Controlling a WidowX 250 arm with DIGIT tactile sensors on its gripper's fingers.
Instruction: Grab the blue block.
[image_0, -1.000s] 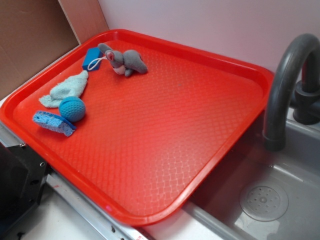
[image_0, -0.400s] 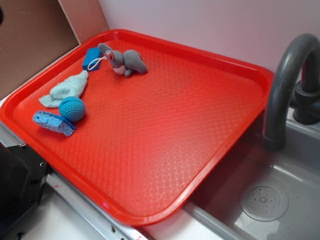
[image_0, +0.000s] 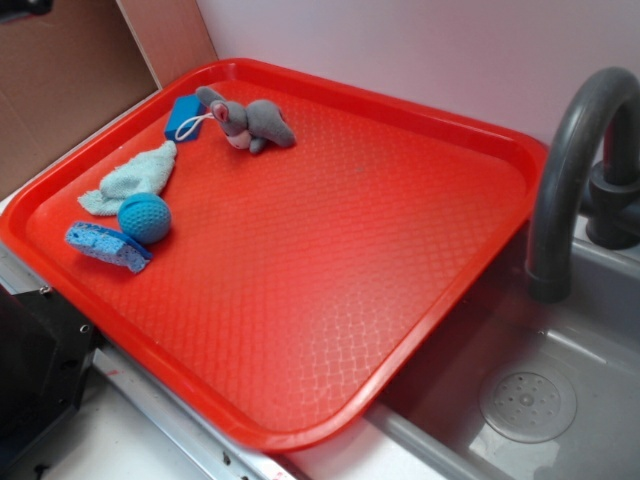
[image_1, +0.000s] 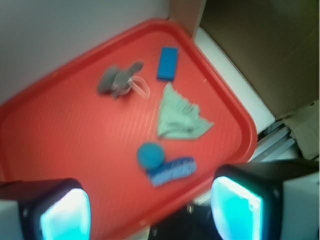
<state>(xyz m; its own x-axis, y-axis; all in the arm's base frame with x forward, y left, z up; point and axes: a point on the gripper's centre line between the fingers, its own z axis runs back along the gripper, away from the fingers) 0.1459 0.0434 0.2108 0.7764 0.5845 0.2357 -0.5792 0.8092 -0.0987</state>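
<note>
Exterior view: the blue block (image_0: 185, 117) lies flat in the red tray's (image_0: 440, 120) far left corner, just beside the plush mouse (image_0: 250, 122). Gripper out of shot. Wrist view: gripper (image_1: 150, 207) high above, fingers wide apart, likely surveying. Block (image_1: 167, 63) lies long axis roughly up-down the frame, clear of the cloth (image_1: 180, 115).
</note>
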